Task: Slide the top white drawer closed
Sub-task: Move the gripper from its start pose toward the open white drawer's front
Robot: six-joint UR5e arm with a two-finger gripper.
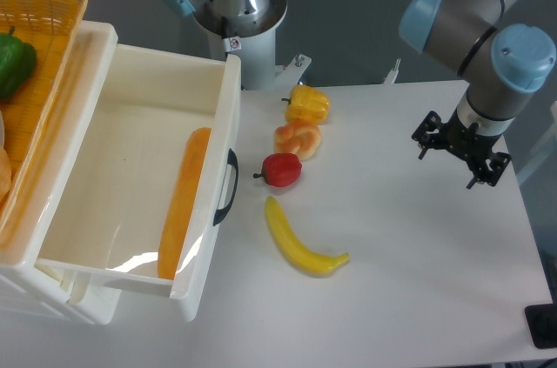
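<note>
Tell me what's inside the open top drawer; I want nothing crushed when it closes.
Inside the top drawer lies one long orange vegetable, maybe a carrot, against the front wall. The rest of the floor looks bare; the near corners are partly hidden by the walls.

We saw the top white drawer point(130, 177) pulled far out over the table point(418, 298), its black handle point(228, 187) facing a banana point(300, 242), a red apple point(282, 170), a golden-brown bread roll and a yellow pepper point(308, 104). The gripper point(461, 152) hung well apart on the far side, fingers too small to judge. An orange basket point(43, 16) holding a green pepper point(13, 63) sat atop the cabinet.
</note>
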